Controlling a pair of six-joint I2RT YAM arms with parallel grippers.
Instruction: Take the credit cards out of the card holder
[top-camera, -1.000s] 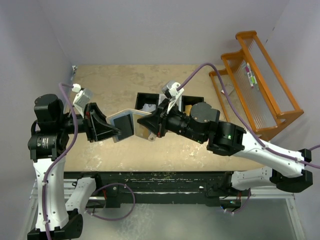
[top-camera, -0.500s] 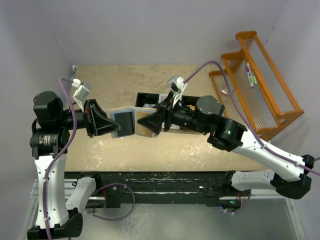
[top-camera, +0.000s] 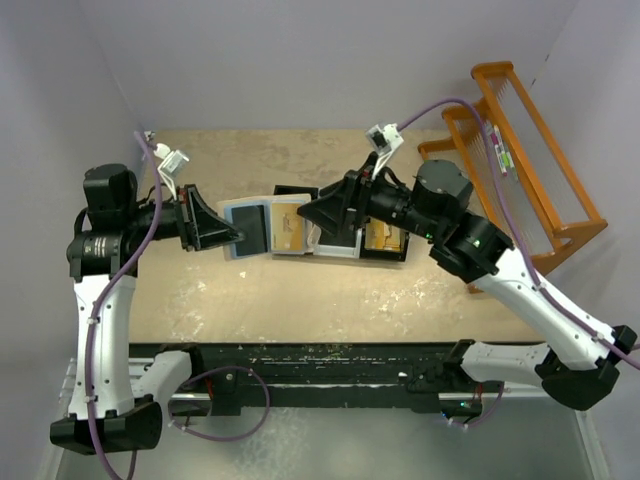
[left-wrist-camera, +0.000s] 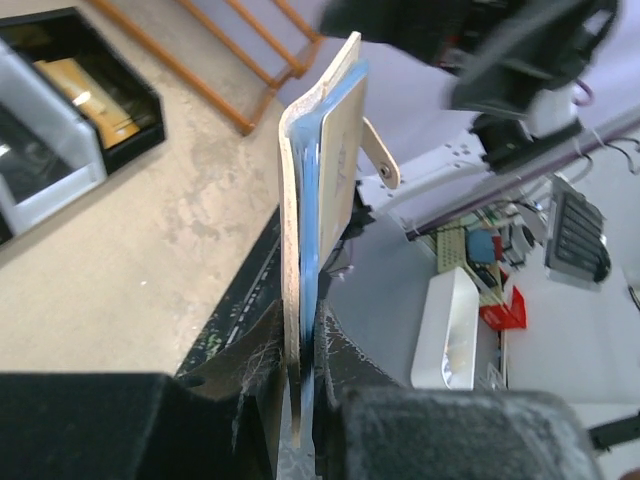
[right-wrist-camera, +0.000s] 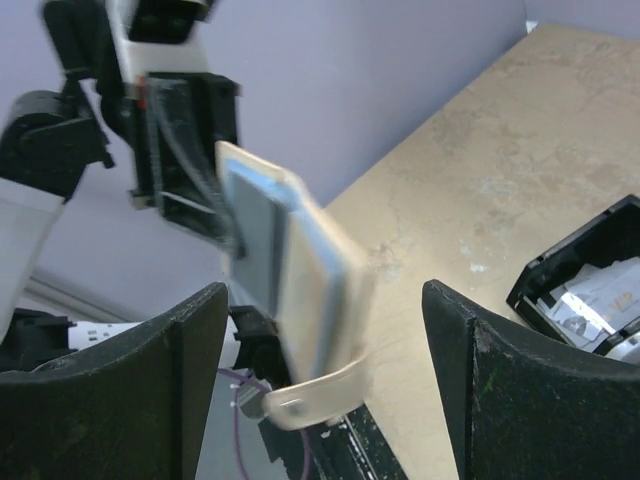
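Note:
My left gripper (top-camera: 228, 236) is shut on the left edge of the card holder (top-camera: 262, 228) and holds it above the table. The holder hangs unfolded, showing a pale blue-grey inside with a dark rectangle and a tan half (top-camera: 291, 226). In the left wrist view the card holder (left-wrist-camera: 325, 150) is edge-on, clamped between the jaws. My right gripper (top-camera: 308, 213) is open just right of the holder, not touching it. From the right wrist, the card holder (right-wrist-camera: 290, 265) and its snap strap (right-wrist-camera: 320, 395) sit ahead of the wide-apart fingers (right-wrist-camera: 200, 340). Credit cards (top-camera: 384, 236) lie in the black tray.
The black three-compartment tray (top-camera: 345, 254) sits on the tan table under the right gripper, holding gold and white cards. An orange wooden rack (top-camera: 520, 150) stands at the far right. Purple walls close in the left and back sides.
My right gripper let go of the holder's tan half, opened wide and drew back to the right. The left arm carried the holder slightly toward the back.

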